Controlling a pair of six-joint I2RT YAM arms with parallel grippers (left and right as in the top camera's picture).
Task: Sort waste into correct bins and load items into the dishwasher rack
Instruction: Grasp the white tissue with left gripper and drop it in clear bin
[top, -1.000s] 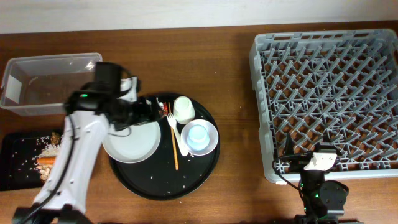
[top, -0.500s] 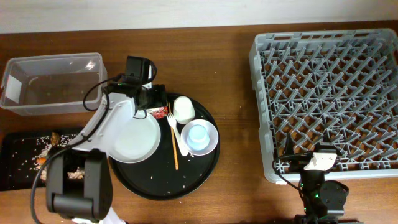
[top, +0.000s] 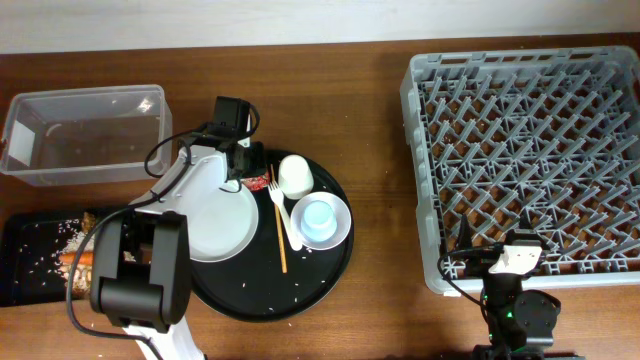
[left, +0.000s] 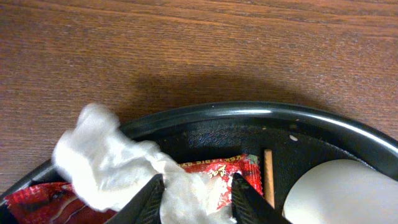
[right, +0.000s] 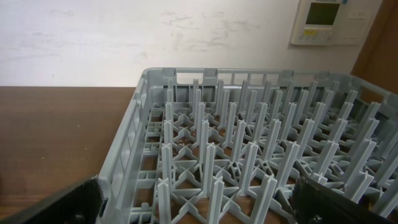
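My left gripper (left: 198, 179) is at the back rim of the round black tray (top: 262, 292). Its jaws are closing on the crumpled white paper (left: 106, 160), which lies on the red wrapper (left: 231, 167). Beside the wrapper runs the thin wooden stick (top: 281, 245). The tray also holds the white plate (top: 215, 228), the white cup (top: 295, 175), the fork (top: 287, 220) and the white bowl (top: 346, 226) with the light-blue cup (top: 319, 218) in it. My right gripper (right: 198, 206) stands wide open at the front edge of the grey dishwasher rack (top: 530, 150), holding nothing.
The clear tub (top: 85, 96) stands at the back left. The flat black tray (top: 25, 262) at the front left carries rice and the carrot (top: 74, 260). My left arm (top: 135, 260) reaches over that tray's right end.
My left gripper came down from over the plate's back edge to the tray's back rim, and its jaws closed in on the white paper. The right arm has not moved.
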